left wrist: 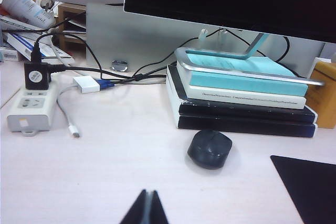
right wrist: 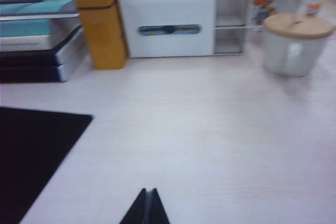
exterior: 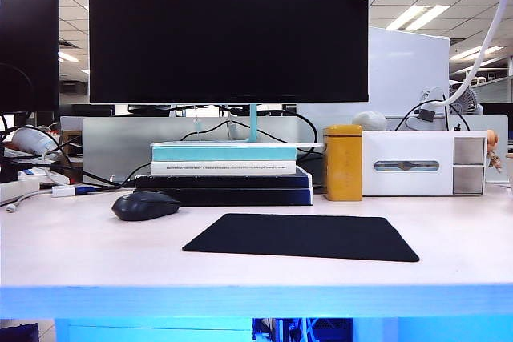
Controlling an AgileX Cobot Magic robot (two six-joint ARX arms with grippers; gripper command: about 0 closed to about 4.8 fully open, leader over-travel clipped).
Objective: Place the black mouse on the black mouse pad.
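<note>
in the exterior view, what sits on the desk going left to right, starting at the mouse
black mouse → black mouse pad → yellow box → white organiser box.

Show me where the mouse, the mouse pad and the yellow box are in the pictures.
mouse [exterior: 145,206], exterior view, middle of its domed top.
mouse pad [exterior: 303,236], exterior view, centre of the flat mat.
yellow box [exterior: 342,163], exterior view, middle of its front face.

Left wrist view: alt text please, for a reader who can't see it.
A black mouse sits on a pale desk before stacked books, beside the black mouse pad. The shut left gripper points toward it; a power strip lies farther off.
</note>
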